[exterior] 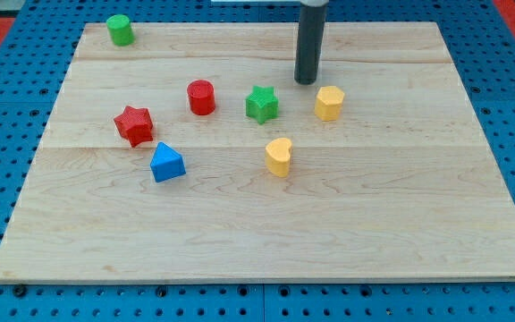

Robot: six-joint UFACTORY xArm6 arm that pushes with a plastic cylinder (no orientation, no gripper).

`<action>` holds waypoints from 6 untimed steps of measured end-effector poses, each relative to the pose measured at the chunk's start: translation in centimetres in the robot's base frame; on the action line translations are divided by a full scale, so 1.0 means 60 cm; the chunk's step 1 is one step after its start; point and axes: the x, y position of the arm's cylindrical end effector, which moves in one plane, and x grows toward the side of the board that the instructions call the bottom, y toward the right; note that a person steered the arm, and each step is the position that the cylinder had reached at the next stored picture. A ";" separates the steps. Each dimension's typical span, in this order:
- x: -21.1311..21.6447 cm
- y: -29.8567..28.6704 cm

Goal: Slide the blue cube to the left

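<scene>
The blue block [166, 164], a wedge-like cube, lies on the wooden board [392, 224] left of centre. My tip [306, 81] is the lower end of the dark rod, near the view's top, right of centre. It stands far up and to the right of the blue block, with the red cylinder and green star between them. It is close to the yellow block at its lower right, not touching it.
A red star [134, 124] is just up-left of the blue block. A red cylinder [201, 97], a green star [261, 104], a yellow hexagonal block [329, 103] and a yellow heart [279, 156] lie mid-board. A green cylinder [120, 29] sits at the top left corner.
</scene>
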 end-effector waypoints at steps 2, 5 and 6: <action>-0.048 0.152; -0.048 0.020; 0.009 -0.031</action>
